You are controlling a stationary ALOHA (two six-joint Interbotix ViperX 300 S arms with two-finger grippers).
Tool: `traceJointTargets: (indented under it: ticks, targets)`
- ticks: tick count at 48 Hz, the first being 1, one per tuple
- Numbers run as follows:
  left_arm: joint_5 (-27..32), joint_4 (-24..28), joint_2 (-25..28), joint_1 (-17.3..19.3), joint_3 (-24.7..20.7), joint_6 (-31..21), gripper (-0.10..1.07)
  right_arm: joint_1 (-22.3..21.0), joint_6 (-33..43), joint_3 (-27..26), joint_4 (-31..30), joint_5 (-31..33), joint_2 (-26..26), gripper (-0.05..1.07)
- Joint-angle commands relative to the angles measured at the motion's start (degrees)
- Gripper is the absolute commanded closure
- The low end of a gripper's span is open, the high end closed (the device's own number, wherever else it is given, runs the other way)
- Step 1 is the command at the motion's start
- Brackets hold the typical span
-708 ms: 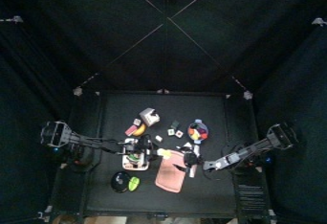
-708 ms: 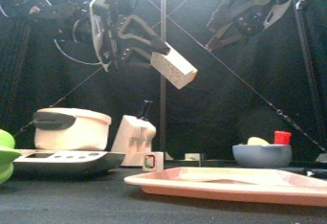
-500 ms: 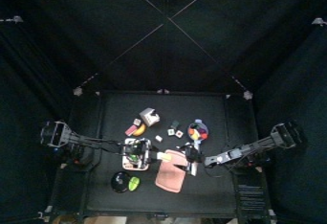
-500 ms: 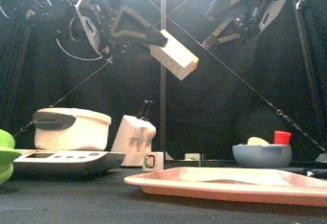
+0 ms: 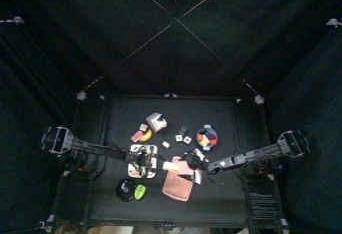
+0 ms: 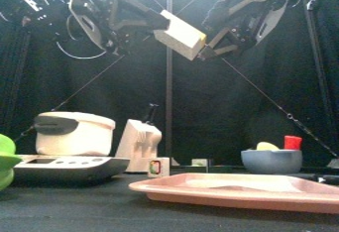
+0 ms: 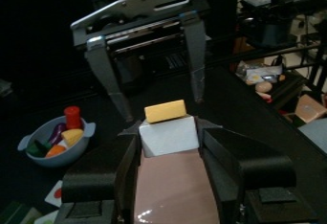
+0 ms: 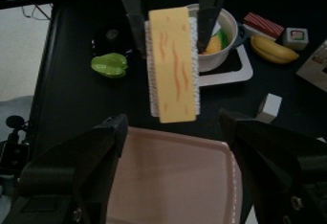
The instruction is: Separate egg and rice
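Black-curtained pen — left gripper (image 7: 170,149) clamps white-and-yellow egg-rice block (image 6: 183,34) aloft; right gripper (image 8: 175,144) spread wide, empty.

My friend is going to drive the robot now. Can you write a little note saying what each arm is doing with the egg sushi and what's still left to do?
Left end effector: shut on the egg-and-rice piece, holding it high above the pink tray.
Right end effector: wide open, facing the piece head-on, jaws to either side of it, not touching.
The yellow egg layer still sits on the white rice block; nothing is separated yet.
The tray looks bare. The blue bowl of toy food and the rice cooker stand on the table, untouched.
Left to do: probably close the right end effector on the egg, pull it off the rice, then set both down apart.
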Motion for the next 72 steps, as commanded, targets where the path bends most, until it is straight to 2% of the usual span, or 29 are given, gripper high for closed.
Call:
traceJointTargets:
  ticks: [1,30,43,72]
  targets:
    - [-0.8,-0.4,-0.9,0.2,-0.6,0.1,0.47,-0.5,0.0,-1.5,-0.6,-0.2,-0.8,-0.01]
    - [-0.8,-0.4,0.4,-0.2,-1.8,0.1,0.47,-3.7,0.1,-2.4,-0.6,-2.9,0.7,0.00]
    - [-0.8,-0.5,0.4,-0.3,-1.9,0.1,0.47,-3.8,0.0,-3.7,-1.0,-3.6,2.4,0.00]
    - [-0.8,-0.4,1.6,-0.4,-2.0,0.1,0.47,-4.0,0.0,-3.7,-1.1,-4.5,2.5,0.00]
